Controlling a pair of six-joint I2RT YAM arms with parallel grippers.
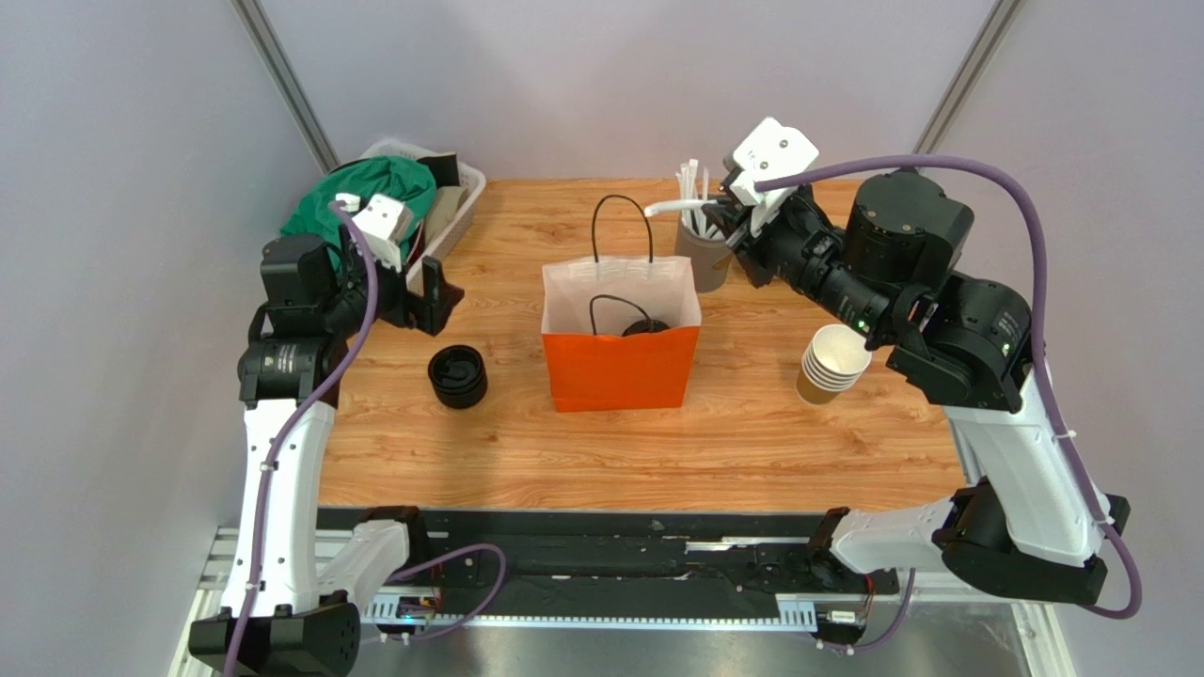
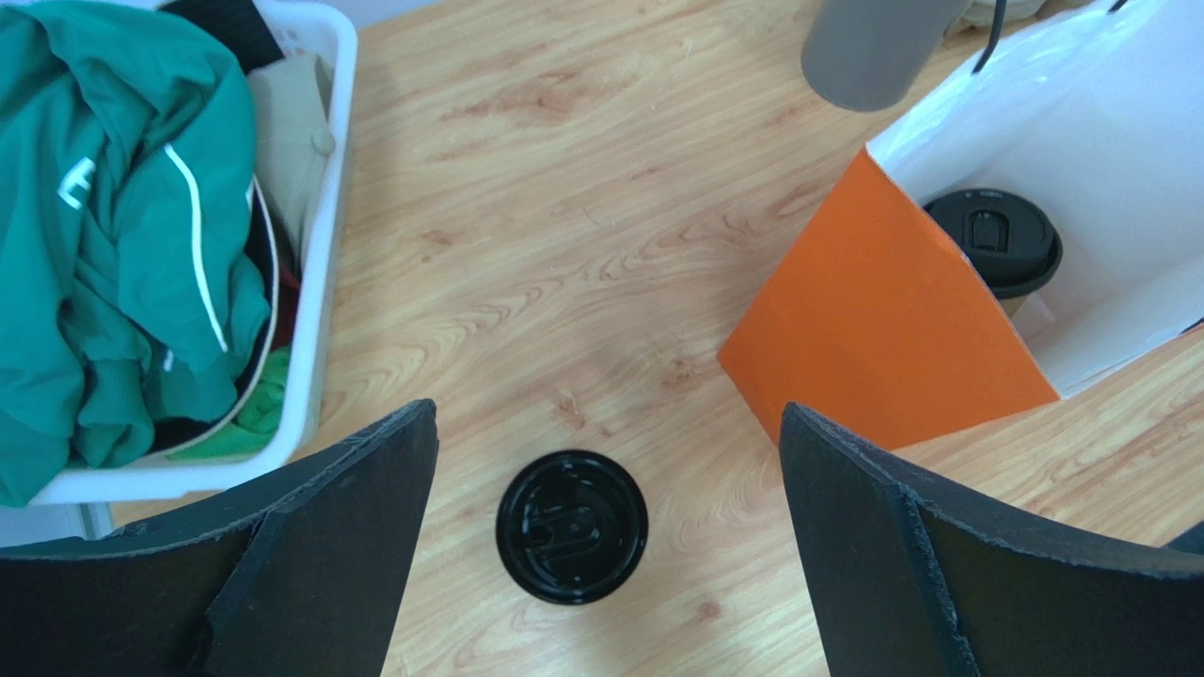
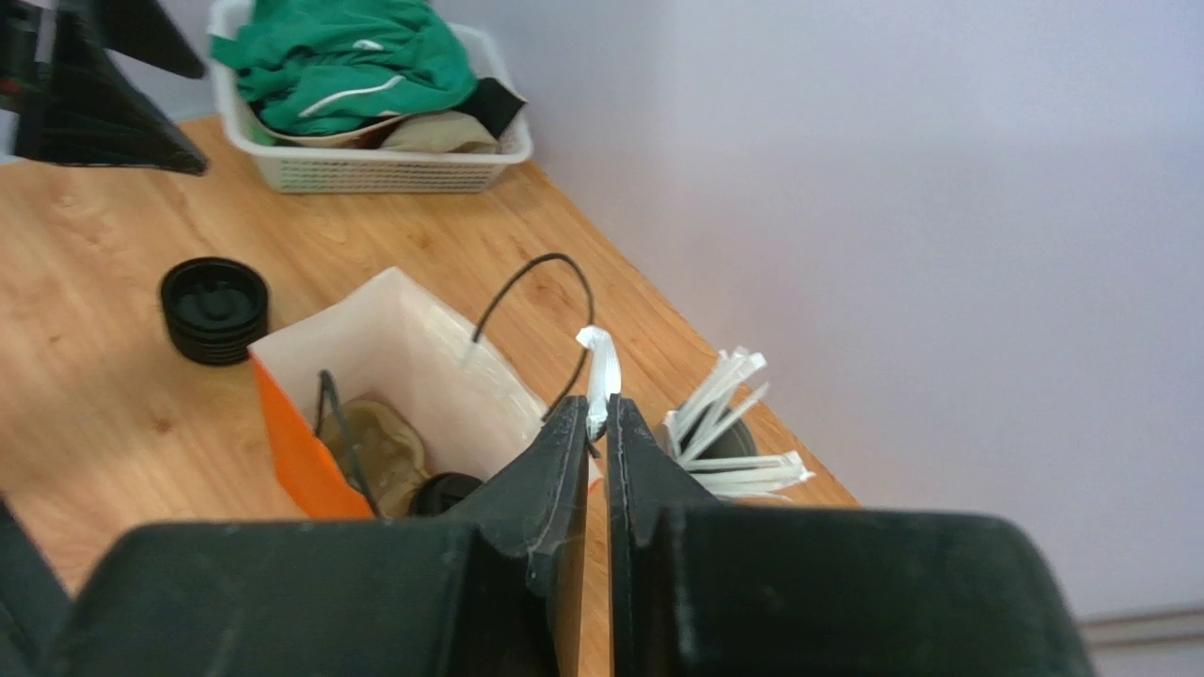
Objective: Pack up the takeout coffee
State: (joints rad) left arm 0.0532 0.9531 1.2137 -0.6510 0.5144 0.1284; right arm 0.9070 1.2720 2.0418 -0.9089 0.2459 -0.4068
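walls (image 1: 594,71): plain pale lilac-grey, left, far and right | corner posts (image 1: 290,85): slanted grey metal, far corners | table (image 1: 763,437): light wood grain, evenly lit | near edge: black rail (image 1: 636,557), aluminium frame (image 1: 636,646)

From the left wrist view, right side, the bag (image 2: 890,310) shows a lid (image 2: 994,240) inside and a bit of the tan cup just below it; the rest is hidden. The grey cup (image 2: 876,50) is cut by the top edge, the basket (image 2: 322,212) by the left. In the right wrist view, low centre, a tan shape (image 3: 375,440) in the bag is too blurred to name, and the straw (image 3: 604,370) vanishes between the right gripper's (image 3: 599,412) 2 fingers.
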